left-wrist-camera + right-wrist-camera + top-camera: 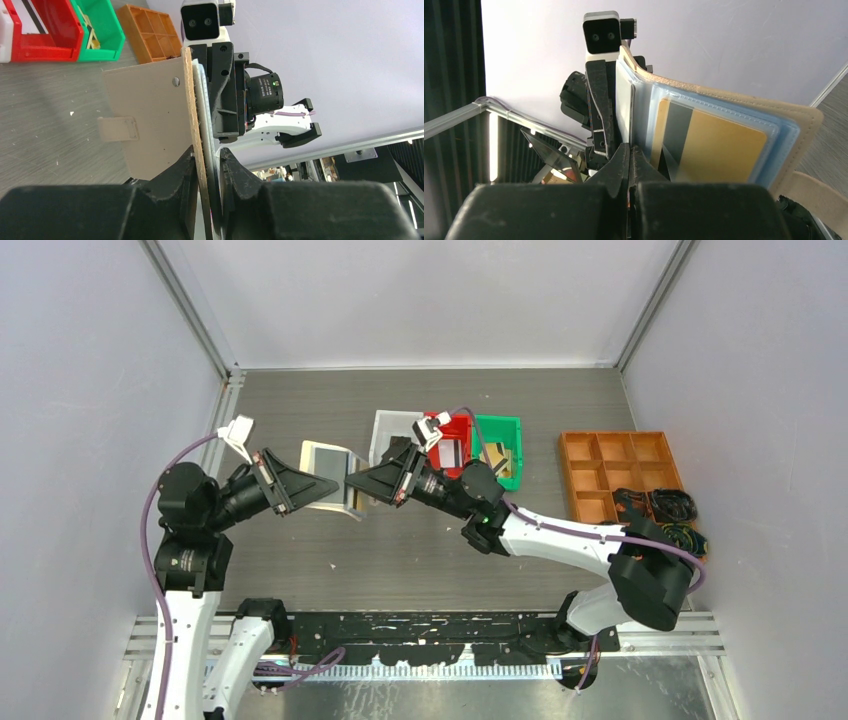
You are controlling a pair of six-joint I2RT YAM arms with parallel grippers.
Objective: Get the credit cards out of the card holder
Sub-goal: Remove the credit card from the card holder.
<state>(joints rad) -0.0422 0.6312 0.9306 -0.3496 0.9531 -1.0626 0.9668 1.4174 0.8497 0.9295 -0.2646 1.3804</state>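
The card holder (794,112) hangs in the air above the table (420,550), between the two grippers; it is opened so that its clear sleeves (781,145) fan out. A gold credit card (724,147) with a dark stripe sits inside one sleeve, not yet drawn out. The left gripper (210,172) stands only narrowly apart and clamps the holder's edge, with the beige cover on one side and the sleeves on the other; on the sleeve side a thin slit shows, so I judge this hold as light. The right gripper (629,162) has its fingers pressed fully together at the inner leaves; a thin pale leaf runs down into them, but I cannot tell if it is a card or a sleeve.

I think the main danger is a pull on the wrong leaf; if the right fingers have a sleeve and not a card, the whole holder may slide out of the light left hold and fall on the table. A card that fits tightly could drag the holder in the same way; if the fingers have caught nothing, a pull would bring nothing out. The snap tab (117,129) hangs free and could catch on something.

Behind the holder stand three bins side by side. I cannot read what is in the white bin (390,435); the red bin (462,425) holds a pale card (450,452) with a dark stripe; the green bin (515,445) holds some flat gold and dark things, probably cards, too small to be sure. The orange compartment tray (615,465) stands well apart at the right; a dark tangle (670,512) of cords or bands lies at its near right corner.
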